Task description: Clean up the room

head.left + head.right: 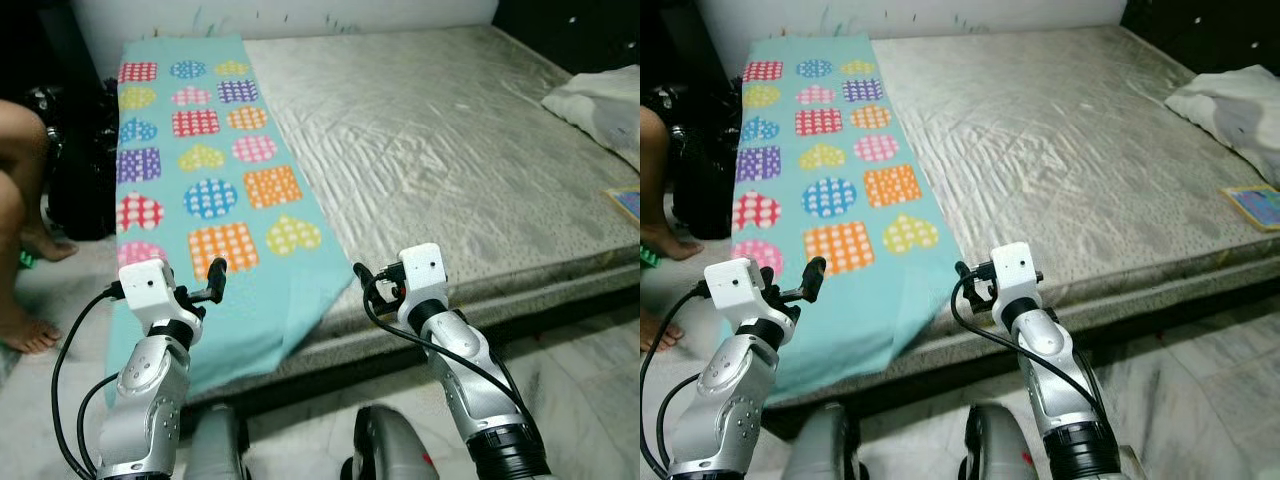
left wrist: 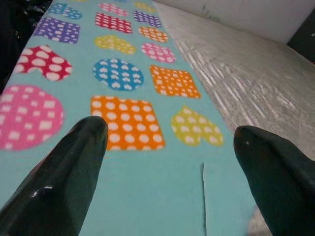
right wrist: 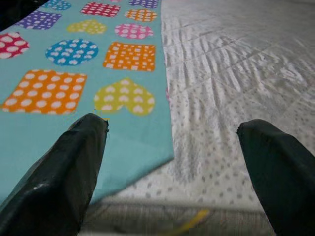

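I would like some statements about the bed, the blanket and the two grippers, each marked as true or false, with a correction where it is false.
1. The turquoise blanket lies along the left side of the mattress. True.
2. The left gripper is shut on the blanket. False: its fingers are open, with the blanket's near end seen between them.
3. The right gripper is open, near the blanket's near right corner. True.
4. The blanket is plain, without pattern. False: it bears dotted hearts, circles and squares in many colours.
5. A white pillow lies at the mattress's right edge. True.
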